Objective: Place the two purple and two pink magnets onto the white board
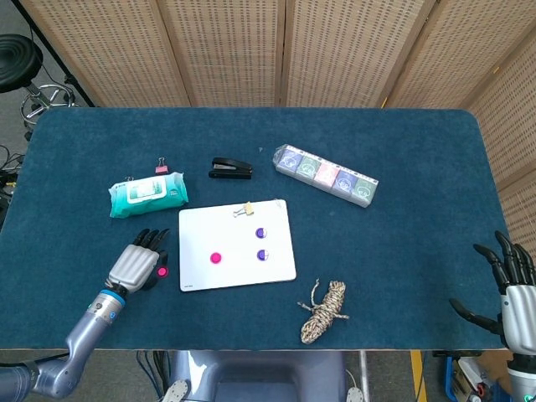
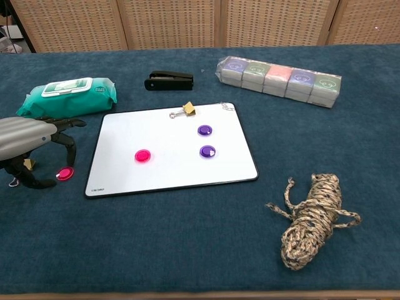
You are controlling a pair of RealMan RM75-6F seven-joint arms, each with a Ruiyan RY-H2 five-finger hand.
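The white board [image 1: 237, 272] [image 2: 169, 172] lies mid-table. On it sit two purple magnets [image 1: 260, 233] [image 1: 262, 254] [image 2: 205, 130] [image 2: 208, 151] and one pink magnet [image 1: 216, 259] [image 2: 143, 155]. A second pink magnet [image 1: 162, 271] [image 2: 64, 175] lies on the cloth just left of the board. My left hand [image 1: 134, 266] [image 2: 28, 134] arches over it, with a fingertip on its right edge and the thumb at its left; whether it grips the magnet does not show. My right hand [image 1: 512, 289] hangs over the table's front right corner with fingers spread and nothing in them.
A green wipes pack [image 1: 148, 194] [image 2: 70, 92] lies behind the left hand, with a pink binder clip [image 1: 160, 170] behind it. Further back are a black stapler [image 1: 230, 169] [image 2: 169, 80] and a row of wrapped boxes [image 1: 326, 175] [image 2: 279, 80]. A gold clip [image 2: 187, 110] sits at the board's top edge. A rope bundle [image 1: 324, 311] [image 2: 312, 219] lies front right.
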